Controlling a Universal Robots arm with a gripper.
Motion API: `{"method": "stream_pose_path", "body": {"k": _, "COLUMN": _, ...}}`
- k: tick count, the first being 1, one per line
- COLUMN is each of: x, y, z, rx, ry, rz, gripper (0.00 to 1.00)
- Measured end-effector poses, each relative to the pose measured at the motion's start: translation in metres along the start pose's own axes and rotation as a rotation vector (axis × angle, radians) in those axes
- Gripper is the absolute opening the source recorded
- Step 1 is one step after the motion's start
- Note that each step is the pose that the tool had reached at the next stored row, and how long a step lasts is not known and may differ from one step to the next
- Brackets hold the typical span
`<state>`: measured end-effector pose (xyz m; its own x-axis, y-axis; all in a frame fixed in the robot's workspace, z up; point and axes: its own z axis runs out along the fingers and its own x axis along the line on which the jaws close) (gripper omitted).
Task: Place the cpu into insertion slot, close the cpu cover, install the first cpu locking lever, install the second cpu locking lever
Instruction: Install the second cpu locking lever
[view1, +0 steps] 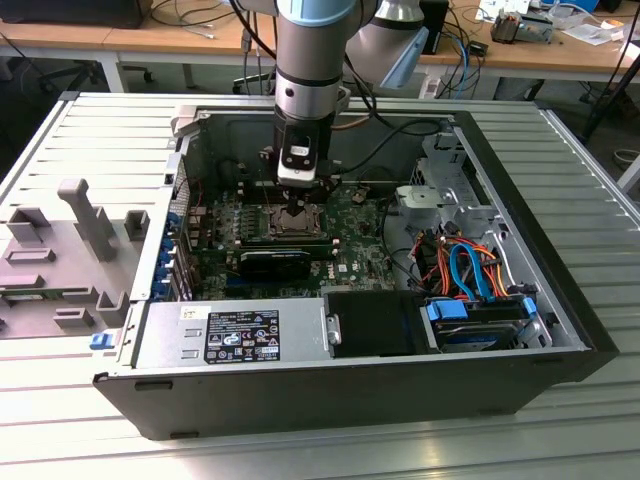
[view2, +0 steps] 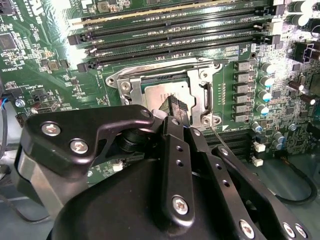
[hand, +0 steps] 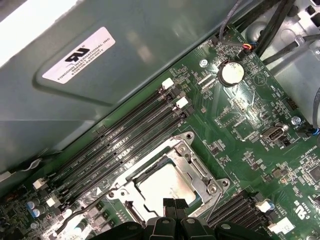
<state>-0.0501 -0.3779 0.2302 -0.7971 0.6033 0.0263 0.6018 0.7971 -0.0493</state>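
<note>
- Over the insertion slot (view2: 167, 92), gripper (hand: 174, 205) hangs low, just above the green board (hand: 240, 110); jaws pressed together, clamped on nothing, tips at the chip's edge.
- cpu (hand: 162, 186) already seated in the insertion slot, silver top showing in both wrist views.
- cpu cover (hand: 192, 165) looks down flat, framing the chip; step seems done.
- Thin wire lever (view2: 220, 137) beside the socket rim; latched or not, cannot tell.
- Judgement: chip and cover done, levers likely left.

Silver-grey arm (view1: 308, 60) with pale blue joint caps; black tool (view2: 176, 107) with cross-head screws.
</note>
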Motion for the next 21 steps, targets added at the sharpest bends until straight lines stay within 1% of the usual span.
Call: {"method": "stream_pose_path", "body": {"k": 21, "x": 0.0000, "y": 0.0000, "z": 0.0000, "rx": 0.0014, "ry": -0.0027, "rz": -0.056, "gripper": 0.11}}
